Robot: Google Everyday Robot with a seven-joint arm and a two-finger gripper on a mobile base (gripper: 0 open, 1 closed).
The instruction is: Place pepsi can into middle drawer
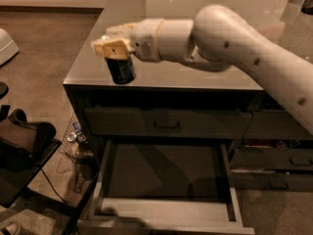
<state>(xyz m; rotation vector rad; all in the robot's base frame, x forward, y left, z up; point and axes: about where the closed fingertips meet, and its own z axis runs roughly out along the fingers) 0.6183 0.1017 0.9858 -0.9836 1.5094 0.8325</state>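
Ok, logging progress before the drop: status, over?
Claw shut on can, over counter's front-left corner. Can not yet in drawer. Drawer open below. Counter's front edge lies between them.

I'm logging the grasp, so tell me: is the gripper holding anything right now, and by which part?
Yes. The gripper holds the pepsi can by its top end, jaws shut on it. The can hangs tilted above the cabinet top, near its front left edge.
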